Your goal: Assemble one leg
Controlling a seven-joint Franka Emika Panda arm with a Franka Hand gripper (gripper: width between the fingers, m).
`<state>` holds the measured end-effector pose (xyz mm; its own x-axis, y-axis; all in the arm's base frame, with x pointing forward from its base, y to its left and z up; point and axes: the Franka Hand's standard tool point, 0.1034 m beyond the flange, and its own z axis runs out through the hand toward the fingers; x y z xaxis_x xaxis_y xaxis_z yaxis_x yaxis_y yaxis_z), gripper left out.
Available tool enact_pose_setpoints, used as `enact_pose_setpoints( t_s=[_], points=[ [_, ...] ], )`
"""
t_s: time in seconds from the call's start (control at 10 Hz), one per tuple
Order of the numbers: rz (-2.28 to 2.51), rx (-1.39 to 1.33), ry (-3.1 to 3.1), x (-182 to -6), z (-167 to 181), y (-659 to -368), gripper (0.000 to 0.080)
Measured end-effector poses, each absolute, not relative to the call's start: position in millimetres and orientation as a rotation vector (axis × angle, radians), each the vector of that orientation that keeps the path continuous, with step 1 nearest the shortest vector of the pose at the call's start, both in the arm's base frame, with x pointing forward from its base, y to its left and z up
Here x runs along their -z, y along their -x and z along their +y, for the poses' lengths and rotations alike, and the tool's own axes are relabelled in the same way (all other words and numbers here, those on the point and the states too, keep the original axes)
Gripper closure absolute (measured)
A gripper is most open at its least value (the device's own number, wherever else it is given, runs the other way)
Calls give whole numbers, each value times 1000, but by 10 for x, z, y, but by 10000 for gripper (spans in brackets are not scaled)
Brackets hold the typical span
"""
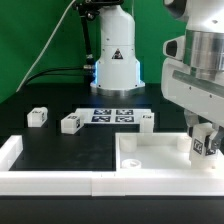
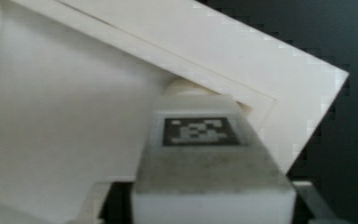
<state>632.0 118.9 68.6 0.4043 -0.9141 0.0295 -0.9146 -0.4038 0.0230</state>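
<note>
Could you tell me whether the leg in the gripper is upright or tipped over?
Upright: the leg hangs vertically between the gripper fingers, its tag facing outward, above the white panel. Whether it is seated cannot be told.

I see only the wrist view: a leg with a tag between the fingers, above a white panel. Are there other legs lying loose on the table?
Observer: Yes, three loose legs lie on the black table: one far toward the exterior view's left, a second beside it, and a third just behind the panel.
Operator: Over which part of the panel is the gripper?
Observer: The gripper holds the leg over the panel's end on the exterior view's right.
Operator: Where is the marker board?
Observer: The marker board lies flat behind the panel, between the second and third loose legs.
</note>
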Motion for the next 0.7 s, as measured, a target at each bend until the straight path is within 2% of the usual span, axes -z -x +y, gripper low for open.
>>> enact_pose_setpoints(
  t_s=[0.2, 0.4, 0.5, 0.6, 0.7],
  points=[
    [-1878, -13, -2479, -685, 1184, -6316, 508],
    [-1846, -14, -2506, -681, 1206, -6315, 261],
    [-1822, -18, -2527, -679, 1246, -6308, 261],
    [-1748, -49, -2600, -680, 1258, -6323, 173],
    [-1521, -73, -2746, -668, 1243, -6311, 156]
  ],
)
